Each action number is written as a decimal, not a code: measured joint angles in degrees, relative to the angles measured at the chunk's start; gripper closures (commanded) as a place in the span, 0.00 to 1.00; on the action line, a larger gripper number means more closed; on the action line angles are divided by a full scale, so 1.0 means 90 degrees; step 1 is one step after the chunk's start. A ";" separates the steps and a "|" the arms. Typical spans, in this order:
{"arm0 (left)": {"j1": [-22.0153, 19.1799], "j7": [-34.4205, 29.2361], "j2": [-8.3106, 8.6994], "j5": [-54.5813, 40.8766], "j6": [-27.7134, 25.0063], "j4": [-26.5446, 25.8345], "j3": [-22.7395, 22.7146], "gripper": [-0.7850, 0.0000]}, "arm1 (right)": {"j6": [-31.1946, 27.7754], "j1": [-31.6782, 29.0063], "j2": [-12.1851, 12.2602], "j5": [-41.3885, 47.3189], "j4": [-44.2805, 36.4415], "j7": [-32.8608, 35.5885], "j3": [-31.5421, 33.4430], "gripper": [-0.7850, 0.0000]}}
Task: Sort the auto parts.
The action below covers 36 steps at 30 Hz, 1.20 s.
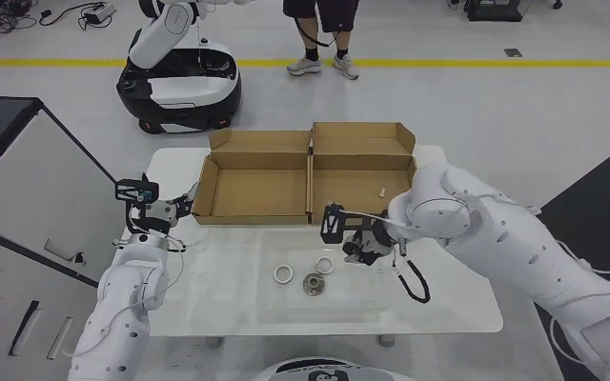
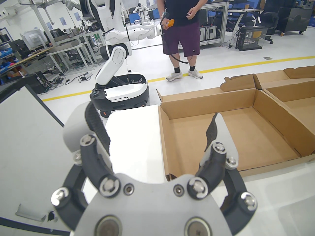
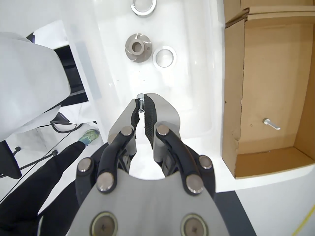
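Centre of top view: R gripper (image 3: 142, 100) clenched on 1 small silver threaded bolt (image 3: 140, 104).
Lower centre, on white table (image 1: 457, 305): 2 silver metal rings (image 3: 144, 13) (image 3: 164, 65), 1 grey flanged metal hub (image 3: 131, 55); 2nd bolt (image 3: 270, 124) in right of 2 brown cardboard boxes (image 1: 257, 195) (image 1: 357, 190); L gripper (image 2: 153, 114) released, frame left.

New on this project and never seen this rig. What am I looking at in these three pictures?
It is a two-armed robot sorting metal parts at a white table. The wide picture looks down from a camera above its arms. The other two come from a camera on each wrist, so each shows its own hand close up. At the table's far side stand two open cardboard boxes: the left box is empty, and the right box holds one loose bolt. Nearer the robot, a shallow clear tray holds two metal rings and a flanged disc. The right hand is shut on a threaded bolt. The left hand is open and holds nothing, by the left box's corner.
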 measured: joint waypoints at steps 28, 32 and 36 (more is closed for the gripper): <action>0.0000 0.0000 0.0000 0.0000 0.0000 0.0000 0.0000 0.00 | -0.3827 0.0547 0.1853 0.1171 0.0832 -0.3850 -0.0124 1.00; 0.0000 0.0000 0.0000 0.0000 0.0000 0.0000 0.0000 0.00 | -0.3828 0.0587 0.1916 0.1256 0.0532 -0.4046 -0.0044 1.00; 0.0000 0.0000 0.0000 0.0000 0.0000 0.0000 0.0000 0.00 | -0.3828 0.0561 0.1968 0.1101 0.0323 -0.4456 0.0049 1.00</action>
